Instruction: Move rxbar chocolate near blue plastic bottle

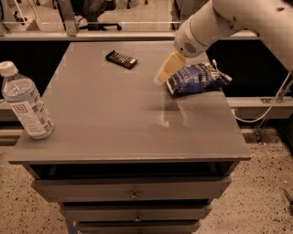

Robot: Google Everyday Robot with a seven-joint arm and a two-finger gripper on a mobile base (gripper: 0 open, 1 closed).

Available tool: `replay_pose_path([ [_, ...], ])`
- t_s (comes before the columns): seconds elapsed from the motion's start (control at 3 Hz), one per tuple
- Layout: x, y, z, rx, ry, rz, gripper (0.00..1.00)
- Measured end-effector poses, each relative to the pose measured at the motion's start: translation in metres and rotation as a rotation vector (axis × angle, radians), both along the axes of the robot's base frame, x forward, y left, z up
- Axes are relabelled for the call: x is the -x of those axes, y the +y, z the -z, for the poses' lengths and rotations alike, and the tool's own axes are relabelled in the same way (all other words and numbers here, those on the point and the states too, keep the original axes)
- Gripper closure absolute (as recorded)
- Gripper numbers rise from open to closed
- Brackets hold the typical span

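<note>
Overall level: moderate indoor light with a warm, brownish cast.
Source: overhead; the pale floor (146,13) behind the table is the brightest zone.
Glare: a pale, streaky sheen lies on the grey table (100,105) right of centre, in front of the blue snack bag (197,77).
Gripper: the gripper (159,79) hangs over the table's far right part, just left of the snack bag, its tan surfaces evenly lit.
Shadows: the recess beneath the tabletop is deep black; a narrow dark edge runs under the snack bag.
Highlights: small glints sit on the blue plastic bottle (25,105) at the left front corner.
</note>
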State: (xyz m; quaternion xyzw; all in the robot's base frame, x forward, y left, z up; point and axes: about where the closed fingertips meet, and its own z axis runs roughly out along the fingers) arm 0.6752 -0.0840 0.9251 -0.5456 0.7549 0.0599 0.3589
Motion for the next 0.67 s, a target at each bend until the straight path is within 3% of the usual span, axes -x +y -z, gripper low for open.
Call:
replay_pose_path([
  [0.33, -0.058, 0.024, 0.009, -0.171, -0.013, 0.049, 0.0],
  [0.67, -0.1, 0.048, 0.01, -0.298, -0.014, 0.082, 0.0],
])
